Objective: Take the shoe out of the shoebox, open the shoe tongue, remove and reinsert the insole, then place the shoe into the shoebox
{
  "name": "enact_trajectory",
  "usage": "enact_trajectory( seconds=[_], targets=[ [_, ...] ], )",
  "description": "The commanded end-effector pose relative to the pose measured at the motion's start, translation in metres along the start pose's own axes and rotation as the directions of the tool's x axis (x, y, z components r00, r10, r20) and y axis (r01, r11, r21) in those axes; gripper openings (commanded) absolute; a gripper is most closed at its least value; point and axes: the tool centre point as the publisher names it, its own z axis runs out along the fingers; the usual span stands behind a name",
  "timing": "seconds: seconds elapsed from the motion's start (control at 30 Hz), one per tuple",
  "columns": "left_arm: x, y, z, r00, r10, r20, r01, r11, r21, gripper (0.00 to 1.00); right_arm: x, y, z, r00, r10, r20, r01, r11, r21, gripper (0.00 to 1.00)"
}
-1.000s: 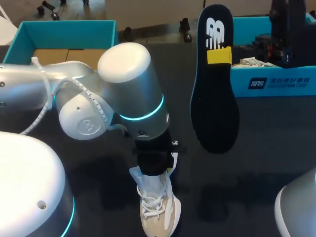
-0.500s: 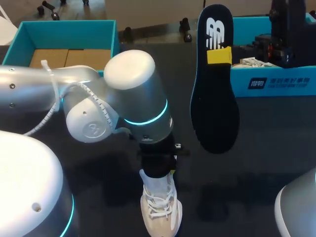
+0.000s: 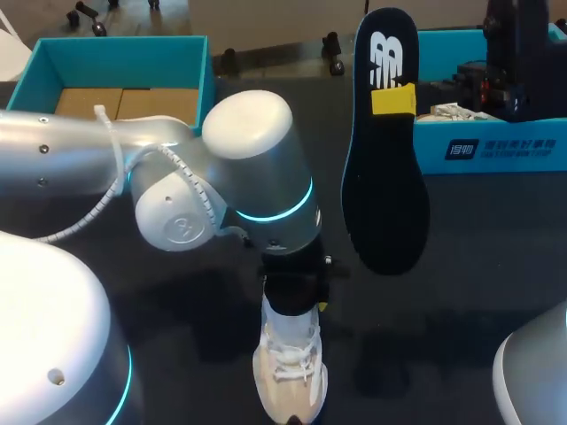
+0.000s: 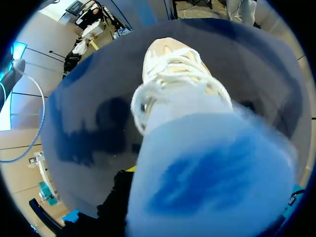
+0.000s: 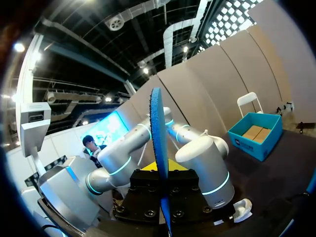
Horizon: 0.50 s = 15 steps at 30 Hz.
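Observation:
A cream shoe (image 3: 290, 376) with white laces stands on the dark table near the front edge, toe toward me. My left gripper (image 3: 297, 305) is down at the shoe's opening, hidden under the arm's wrist. In the left wrist view the shoe (image 4: 177, 84) fills the picture, its blurred tongue and collar pressed up close. A dark insole (image 3: 385, 195) hangs upright above the table, its upper part held by my right gripper (image 3: 392, 100), which is shut on it. In the right wrist view the insole (image 5: 158, 148) stands edge-on between that gripper's (image 5: 163, 170) fingers.
An open teal shoebox (image 3: 120, 53) with a cardboard floor stands at the back left. A second teal box (image 3: 496, 146) sits at the back right under my right arm, with something white inside it.
My left arm has moved right and a little toward the table's front edge. The shoe under it has shifted slightly right and straightened. The insole and right arm have stayed still.

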Motion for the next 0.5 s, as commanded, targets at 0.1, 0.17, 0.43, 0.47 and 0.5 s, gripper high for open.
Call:
enact_trajectory(
  seconds=[0.1,0.17,0.43,0.47,0.5],
  targets=[
    [-0.002,0.004,-0.002,1.0,0.008,0.016,-0.008,1.0,-0.001,0.84,-0.003,0.003,0.003,1.0,0.002,-0.002,-0.002,1.0,0.006,0.0],
    [-0.003,0.005,-0.005,1.0,0.007,0.026,-0.007,1.0,-0.003,1.0,-0.003,0.003,0.003,1.0,0.002,-0.002,-0.002,1.0,0.006,0.0],
    [-0.008,0.014,-0.022,0.995,-0.017,0.097,0.019,1.0,-0.018,1.0,-0.003,0.003,0.003,1.0,0.002,-0.002,-0.002,1.0,0.006,0.0],
    [-0.009,0.017,-0.028,0.992,-0.022,0.126,0.026,0.999,-0.027,1.0,-0.003,0.003,0.003,1.0,0.002,-0.002,-0.002,1.0,0.006,0.0],
    [-0.01,0.02,-0.034,0.989,-0.03,0.146,0.034,0.999,-0.025,1.0,-0.003,0.003,0.003,1.0,0.002,-0.002,-0.002,1.0,0.006,0.0]
  ],
)
